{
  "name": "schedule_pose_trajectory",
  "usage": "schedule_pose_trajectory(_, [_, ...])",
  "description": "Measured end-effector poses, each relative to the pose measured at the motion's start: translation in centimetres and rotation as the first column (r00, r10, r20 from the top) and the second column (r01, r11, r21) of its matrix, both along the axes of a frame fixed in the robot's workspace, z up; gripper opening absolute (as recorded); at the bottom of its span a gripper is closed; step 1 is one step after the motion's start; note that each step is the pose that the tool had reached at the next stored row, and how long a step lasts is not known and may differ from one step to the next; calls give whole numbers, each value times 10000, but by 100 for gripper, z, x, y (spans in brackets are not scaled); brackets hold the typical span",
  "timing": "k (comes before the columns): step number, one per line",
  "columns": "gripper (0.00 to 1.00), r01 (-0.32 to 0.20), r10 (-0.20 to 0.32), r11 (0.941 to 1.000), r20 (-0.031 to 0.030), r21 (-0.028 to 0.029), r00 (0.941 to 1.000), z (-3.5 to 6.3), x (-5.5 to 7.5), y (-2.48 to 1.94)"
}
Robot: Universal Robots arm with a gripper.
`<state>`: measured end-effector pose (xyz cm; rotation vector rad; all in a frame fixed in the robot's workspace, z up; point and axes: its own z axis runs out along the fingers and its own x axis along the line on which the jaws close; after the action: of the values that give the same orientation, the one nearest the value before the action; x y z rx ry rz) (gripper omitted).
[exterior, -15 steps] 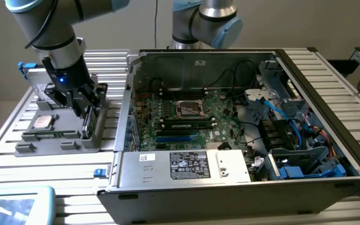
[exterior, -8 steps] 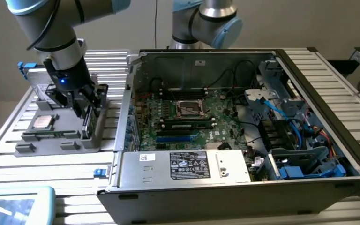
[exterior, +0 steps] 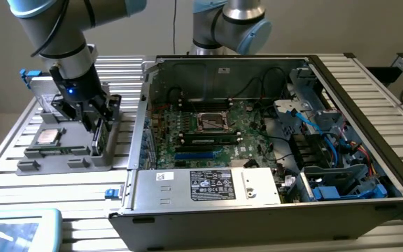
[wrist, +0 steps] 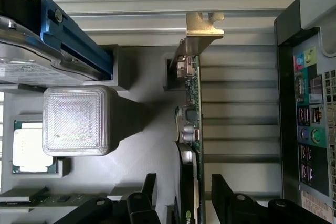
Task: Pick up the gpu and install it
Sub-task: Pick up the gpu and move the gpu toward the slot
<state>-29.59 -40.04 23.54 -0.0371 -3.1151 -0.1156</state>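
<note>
The gpu (wrist: 193, 124) stands on edge in a slot of the grey parts holder (wrist: 147, 145), its brass-coloured end bracket (wrist: 202, 27) pointing away from the gripper. My gripper (wrist: 186, 203) is open, with one black finger (wrist: 148, 192) on each side of the card's near end and a gap to the board on both sides. In the exterior view the gripper (exterior: 94, 122) hangs straight down over the gpu (exterior: 97, 139) at the holder's (exterior: 30, 167) side nearest the computer case. Nothing is held.
The open computer case (exterior: 369, 131) lies to the exterior view's right, with its motherboard (exterior: 209, 131) and power supply (exterior: 212, 185) exposed. The holder also carries a hard drive (wrist: 31, 61) with blue rails, a CPU (wrist: 29, 145) and a memory stick (wrist: 31, 199). The case's rear ports (wrist: 310, 124) are close by.
</note>
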Motion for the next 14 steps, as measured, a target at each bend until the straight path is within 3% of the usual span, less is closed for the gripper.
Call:
schedule_pose_trajectory(5, [54, 319, -319, 9995, -5, 2, 9995, -18, 1, 1])
schedule_pose_trajectory(10, [54, 319, -319, 9995, -84, -3, 9995, -34, 1, 4])
schedule_pose_trajectory(14, [54, 318, -318, 9995, -107, -2, 9994, -42, 3, 11])
